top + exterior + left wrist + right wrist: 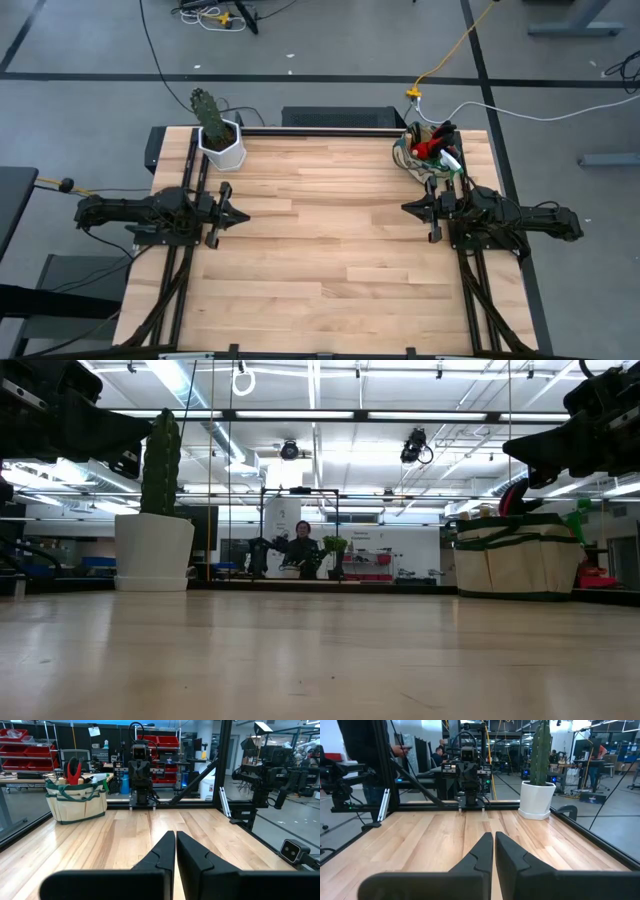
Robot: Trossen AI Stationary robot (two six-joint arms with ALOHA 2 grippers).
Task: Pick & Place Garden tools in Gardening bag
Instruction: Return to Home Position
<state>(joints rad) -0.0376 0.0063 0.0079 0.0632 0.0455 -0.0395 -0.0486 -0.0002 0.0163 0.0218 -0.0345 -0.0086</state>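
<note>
The beige gardening bag (pixel 428 152) with dark green trim stands on the table at its far right corner. It also shows in the low view (pixel 515 555) and the left wrist view (pixel 76 800). Garden tools stick out of its top: red-handled items (pixel 74 770) and a green sprayer (pixel 578 518). My left gripper (pixel 243 216) is shut and empty at the table's left side. My right gripper (pixel 407 208) is shut and empty at the table's right side, a little nearer than the bag.
A white hexagonal pot with a green cactus (pixel 219 137) stands at the table's far left corner. The wooden tabletop (pixel 330 250) lies bare between the two arms. People show in the room beyond the table (pixel 300 545).
</note>
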